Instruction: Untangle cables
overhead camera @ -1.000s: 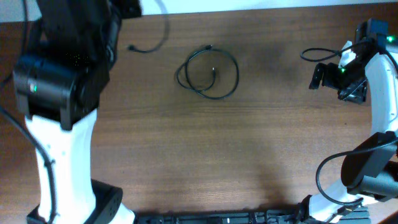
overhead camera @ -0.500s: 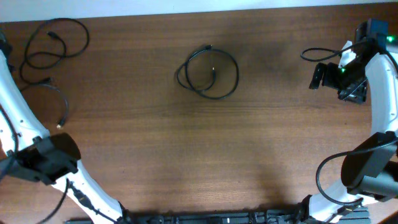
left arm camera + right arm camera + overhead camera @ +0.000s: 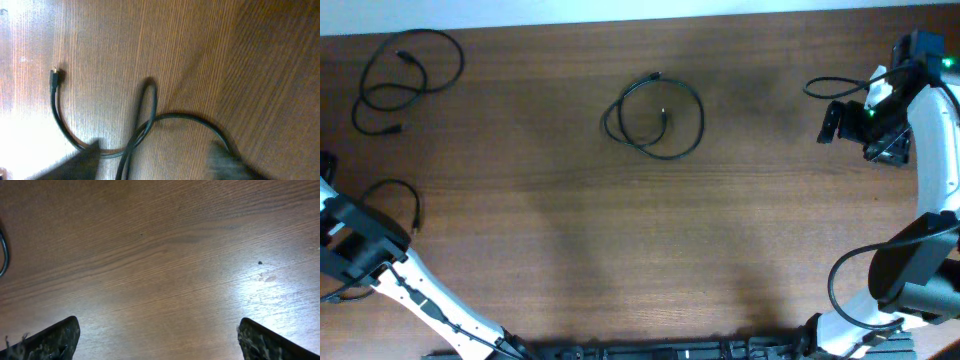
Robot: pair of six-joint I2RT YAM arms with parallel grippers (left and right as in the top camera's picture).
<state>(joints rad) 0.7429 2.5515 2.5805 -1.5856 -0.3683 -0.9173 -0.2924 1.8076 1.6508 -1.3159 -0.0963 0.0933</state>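
Observation:
Three black cables lie apart on the wooden table (image 3: 570, 230): a loose double loop (image 3: 405, 70) at the far left corner, a coiled bundle (image 3: 655, 115) at the far middle, and a small loop (image 3: 395, 192) by the left edge. The left wrist view shows that small cable (image 3: 150, 107) crossing itself, its plug end (image 3: 55, 76) free. My left gripper (image 3: 155, 165) hangs open over it, blurred fingers (image 3: 80, 162) on either side, gripping nothing. My right gripper (image 3: 160, 340) is open above bare wood at the far right (image 3: 835, 122).
The left arm (image 3: 365, 240) reaches in from the lower left edge. A black wire (image 3: 835, 88) loops beside the right arm (image 3: 930, 130). A dark rail (image 3: 670, 352) runs along the table's near edge.
The left arm swung from the far left corner down to the left edge and its gripper opened, leaving the small cable loop on the table. The right arm has not moved.

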